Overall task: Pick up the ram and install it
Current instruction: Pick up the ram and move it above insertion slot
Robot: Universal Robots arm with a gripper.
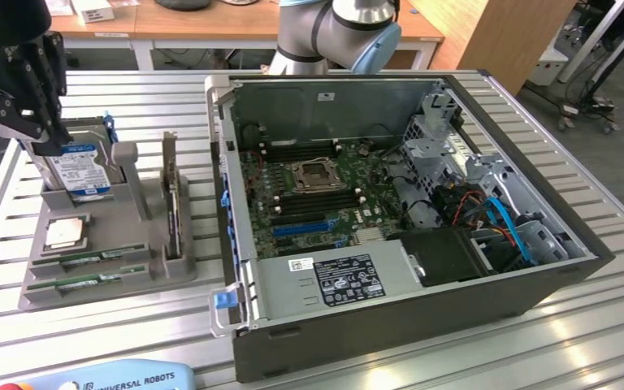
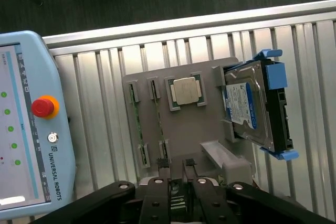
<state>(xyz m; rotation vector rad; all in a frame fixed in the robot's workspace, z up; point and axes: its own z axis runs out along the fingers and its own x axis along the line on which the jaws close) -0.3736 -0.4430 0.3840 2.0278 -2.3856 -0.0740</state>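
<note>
Teach pendant (image 1: 106,378) lies nearest, at the bench (image 1: 572,325) edge. Ram (image 1: 97,258): two green sticks seated on edge in the near slots of the grey holder (image 1: 127,272), at the exterior view's left, beside the open computer case (image 1: 399,301).

Hand (image 2: 177,170) hangs above the holder's far part, near the hard drive (image 1: 77,171). Its fingers (image 2: 164,170) are parted by a narrow gap and grip nothing. It is well apart from the ram.

Risks, as judged:
- A descent from here could strike the hard drive or the upright card (image 1: 171,195).
- The sticks lie close together, so a finger may foul the neighbouring stick.
- An off-centre grip on so thin a board could tilt it and spoil alignment with the motherboard (image 1: 312,187) slots.
</note>
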